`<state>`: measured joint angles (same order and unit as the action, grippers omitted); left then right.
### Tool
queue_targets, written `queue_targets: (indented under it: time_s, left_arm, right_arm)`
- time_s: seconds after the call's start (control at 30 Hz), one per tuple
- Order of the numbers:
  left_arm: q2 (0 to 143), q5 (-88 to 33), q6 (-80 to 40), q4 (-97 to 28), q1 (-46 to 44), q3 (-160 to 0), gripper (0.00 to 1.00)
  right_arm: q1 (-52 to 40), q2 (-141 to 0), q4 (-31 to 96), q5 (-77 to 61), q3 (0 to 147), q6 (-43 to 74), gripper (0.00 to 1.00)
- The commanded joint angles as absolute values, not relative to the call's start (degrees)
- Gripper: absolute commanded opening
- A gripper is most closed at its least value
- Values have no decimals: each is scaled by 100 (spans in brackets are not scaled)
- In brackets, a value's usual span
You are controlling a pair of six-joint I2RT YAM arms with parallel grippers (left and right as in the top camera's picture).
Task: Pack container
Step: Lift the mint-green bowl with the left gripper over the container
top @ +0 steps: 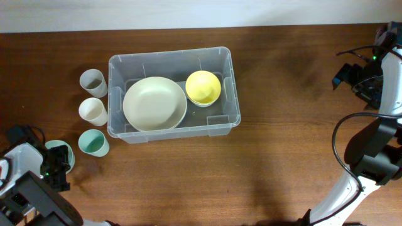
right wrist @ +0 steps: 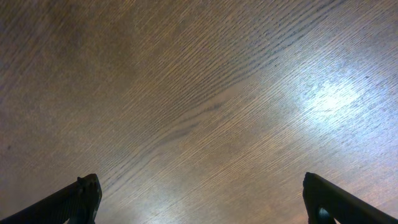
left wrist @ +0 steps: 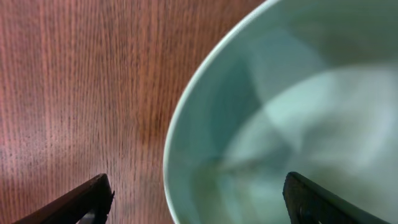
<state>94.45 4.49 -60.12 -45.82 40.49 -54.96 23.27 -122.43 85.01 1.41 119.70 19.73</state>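
The clear plastic container (top: pixel 171 56) stands left of the table's middle. It holds a large cream bowl (top: pixel 154 103) and a yellow bowl (top: pixel 203 87). A pale green bowl (top: pixel 61 152) sits at the table's left edge and fills the left wrist view (left wrist: pixel 298 118). My left gripper (top: pixel 55 166) is open (left wrist: pixel 198 200) and straddles this bowl's rim, one finger over the wood and one over the bowl's inside. My right gripper (top: pixel 349 74) is at the far right, open (right wrist: pixel 202 200) and empty above bare wood.
Three cups stand in a column just left of the container: a grey one (top: pixel 92 80), a white one (top: pixel 93 111) and a teal one (top: pixel 93 142). The wooden table (top: pixel 289 125) stretches between the container and the right arm.
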Motion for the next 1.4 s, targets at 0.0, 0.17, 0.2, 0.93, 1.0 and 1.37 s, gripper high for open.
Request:
queue_targets:
  time_s: [0.0,0.17,0.2,0.93,1.0,1.37]
  left_arm:
    - [9808,410,-6082,-4499,4073,-5433,82]
    - [9813,410,-6080,-4392,4073,-5437,64]
    - [9813,410,-6080,-4377,4073,-5437,58]
    - [9144,121,-4213,-5621,3800,-9168,1]
    - [8973,-751,-3594,-5621,3277,-9898,1]
    - [9638,-220,-2598,-4606,-1350,-10575,1]
  right_arm:
    - [2327,-12219,8495,156,11944,2036,99]
    - [2327,-12219,8497,156,11944,2036,99]
    - [2327,-12219,8495,156,11944,2036,99]
    - [2327,-12219,8497,156,11944,2036,99]
    - [2327,-12219,8497,156,11944,2036,99]
    - [2327,-12219,8495,156,11944,2036,99]
